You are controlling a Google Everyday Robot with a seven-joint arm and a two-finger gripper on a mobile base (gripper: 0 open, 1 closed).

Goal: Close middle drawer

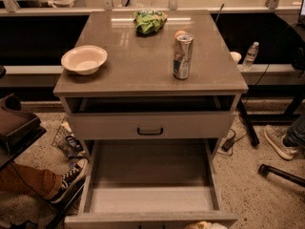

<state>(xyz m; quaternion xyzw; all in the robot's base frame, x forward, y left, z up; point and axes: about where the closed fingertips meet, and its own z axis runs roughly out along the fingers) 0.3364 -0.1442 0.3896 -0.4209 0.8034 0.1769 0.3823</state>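
The middle drawer (152, 168) is seen pulled far out from the lower part of the table (143, 75), towards the bottom edge of the camera view. Its bare grey floor is exposed between thin side walls, and its shallow front panel is cut by the lower edge of the picture. Just above it a taller drawer front (200, 124) with a black handle (150, 131) is found, and a dark gap is left between that front and the tabletop.

Only a small pale part of the tool (205, 225) is seen, at the very bottom edge, just in front of the pulled-out drawer's front panel and right of its middle. Whether it is open or closed cannot be told.

On the tabletop a pale bowl (84, 59) is set near the left edge, a tall can (183, 56) stands upright towards the right, and a green bag (149, 21) lies near the back. A water bottle (250, 55) is seen on a ledge to the right, and a sneaker (71, 181) on the floor to the left of the drawer.
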